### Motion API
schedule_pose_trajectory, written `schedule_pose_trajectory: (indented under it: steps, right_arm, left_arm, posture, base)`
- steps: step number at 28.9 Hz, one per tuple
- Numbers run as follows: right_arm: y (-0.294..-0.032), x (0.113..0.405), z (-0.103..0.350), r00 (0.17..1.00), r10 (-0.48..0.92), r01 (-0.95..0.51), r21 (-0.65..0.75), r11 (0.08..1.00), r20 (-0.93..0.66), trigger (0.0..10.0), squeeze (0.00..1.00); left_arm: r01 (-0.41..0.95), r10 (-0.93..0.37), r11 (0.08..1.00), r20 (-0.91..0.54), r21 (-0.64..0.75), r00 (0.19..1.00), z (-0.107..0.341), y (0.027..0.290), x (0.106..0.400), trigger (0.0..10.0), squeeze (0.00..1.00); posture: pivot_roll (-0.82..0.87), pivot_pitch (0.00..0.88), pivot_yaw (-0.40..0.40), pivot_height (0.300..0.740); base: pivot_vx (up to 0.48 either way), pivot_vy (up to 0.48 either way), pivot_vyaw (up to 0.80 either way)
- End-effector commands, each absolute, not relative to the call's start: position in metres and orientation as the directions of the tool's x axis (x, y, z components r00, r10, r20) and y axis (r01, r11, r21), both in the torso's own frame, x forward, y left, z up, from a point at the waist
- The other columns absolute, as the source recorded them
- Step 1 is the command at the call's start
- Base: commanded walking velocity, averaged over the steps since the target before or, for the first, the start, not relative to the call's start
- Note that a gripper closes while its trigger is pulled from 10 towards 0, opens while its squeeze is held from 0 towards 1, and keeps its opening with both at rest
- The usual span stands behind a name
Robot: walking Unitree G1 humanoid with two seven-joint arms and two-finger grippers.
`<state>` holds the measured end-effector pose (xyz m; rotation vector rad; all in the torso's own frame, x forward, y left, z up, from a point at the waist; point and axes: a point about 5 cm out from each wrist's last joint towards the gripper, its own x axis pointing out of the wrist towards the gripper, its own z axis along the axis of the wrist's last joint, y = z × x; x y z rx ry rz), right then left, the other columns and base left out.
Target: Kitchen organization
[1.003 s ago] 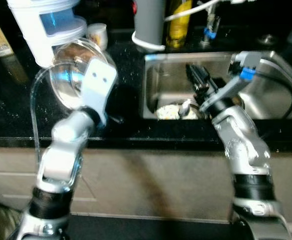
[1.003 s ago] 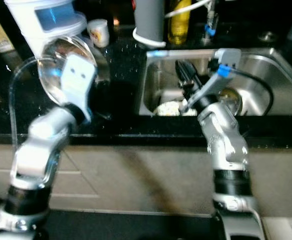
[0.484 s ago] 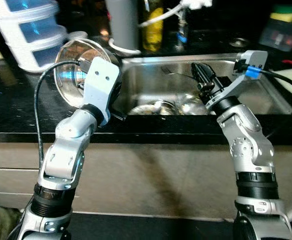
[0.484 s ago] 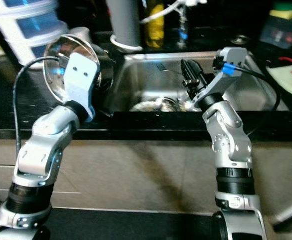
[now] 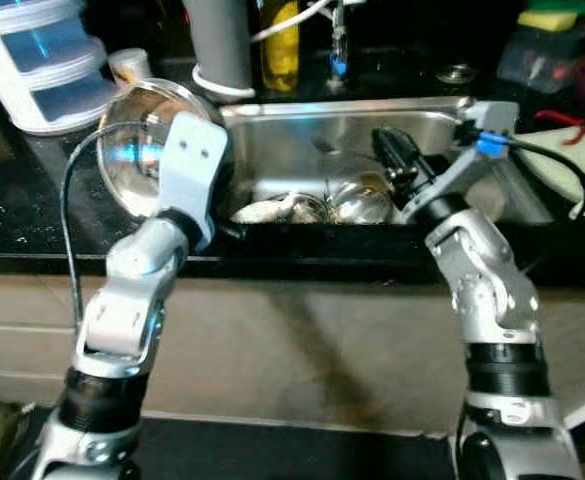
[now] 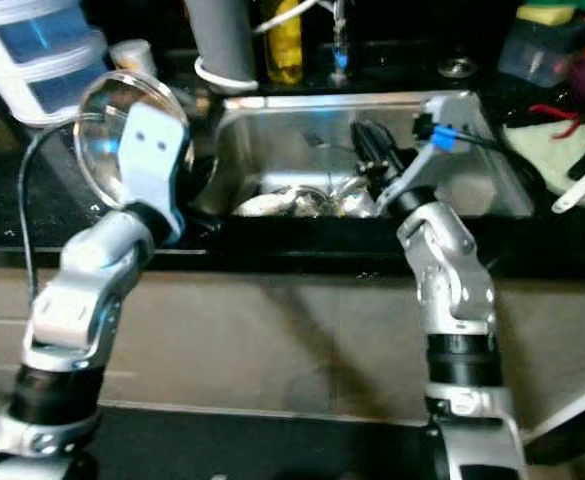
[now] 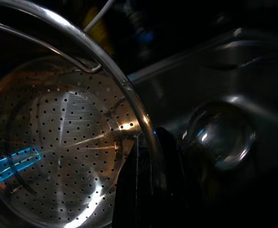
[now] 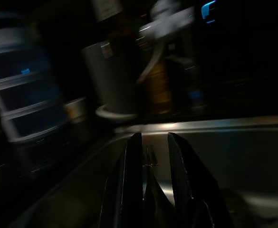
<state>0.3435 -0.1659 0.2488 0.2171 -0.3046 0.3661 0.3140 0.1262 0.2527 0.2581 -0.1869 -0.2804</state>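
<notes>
Left end effector (image 7: 150, 190) was clamped on the rim of a perforated steel colander (image 5: 137, 140), fingers either side of the rim wall, as the left wrist view showed. Colander was held tilted, its open face toward the camera, over the black counter (image 5: 32, 210) just left of the sink (image 5: 302, 125). A thin wire handle loop showed near the rim in the wrist view.

Right end effector (image 8: 150, 156) was over the sink basin, fingers at a narrow gap with a fork held between them. It pointed toward the back of the basin, near the middle of the sink.

Inside the sink lay shiny metal dishes (image 5: 357, 200), bowl-like, heaped at the front of the basin, between the two arms. One rounded steel piece also showed in the left wrist view beyond the colander rim.

Behind the sink: a grey cylinder container (image 5: 217, 45) on a white base, a yellow bottle (image 5: 284, 40) just beside it, and a tap (image 5: 337, 50) with a blue mark. At far left on the counter stood a white stacked drawer unit (image 5: 37, 65) with blue-tinted drawers, and a small jar (image 5: 130, 65) near it. To the right of the sink lay a pale cloth (image 6: 562, 150) with utensils on it, and a dark container (image 5: 542, 55) with a yellow-green sponge on top.
</notes>
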Motion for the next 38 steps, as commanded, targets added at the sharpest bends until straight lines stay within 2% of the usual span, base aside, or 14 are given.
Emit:
schedule_pose_trajectory:
  steps: [1, 16, 18, 22, 38]
  right_arm:
    - [-0.1587, 0.3434, 0.2491, 0.881, 0.339, -0.403, 0.149, 0.903, 0.329, 10.0, 0.00]
    - [-0.1579, 0.3446, 0.2475, 0.887, 0.335, -0.393, 0.141, 0.909, 0.316, 10.0, 0.00]
    - [-0.1577, 0.3444, 0.2473, 0.888, 0.335, -0.393, 0.141, 0.909, 0.315, 10.0, 0.00]
    - [-0.1576, 0.3441, 0.2471, 0.889, 0.334, -0.392, 0.142, 0.909, 0.313, 10.0, 0.00]
    - [-0.1560, 0.3444, 0.2448, 0.893, 0.335, -0.388, 0.135, 0.912, 0.300, 10.0, 0.00]
  left_arm:
    - [0.238, -0.291, 0.928, 0.159, 0.286, 0.944, 0.2543, 0.1283, 0.3132, 10.0, 0.00]
    - [0.254, -0.309, 0.922, 0.160, 0.291, 0.937, 0.2519, 0.1256, 0.3118, 10.0, 0.00]
    - [0.265, -0.320, 0.915, 0.148, 0.304, 0.936, 0.2509, 0.1245, 0.3111, 10.0, 0.00]
    - [0.247, -0.296, 0.932, 0.164, 0.264, 0.941, 0.2523, 0.1256, 0.3109, 10.0, 0.00]
    - [0.229, -0.279, 0.931, 0.149, 0.285, 0.949, 0.2497, 0.1289, 0.3126, 10.0, 0.00]
  posture:
    - [0.01, 0.000, 0.012, 0.736]
    - [0.01, 0.000, 0.010, 0.736]
    - [0.01, 0.000, 0.011, 0.736]
    - [0.01, 0.000, 0.012, 0.736]
    - [0.01, 0.000, 0.012, 0.736]
  base:
    - [0.000, 0.000, 0.00]
    - [0.000, 0.000, 0.00]
    - [0.000, -0.427, 0.00]
    - [0.000, -0.236, 0.00]
    - [0.000, 0.000, 0.00]
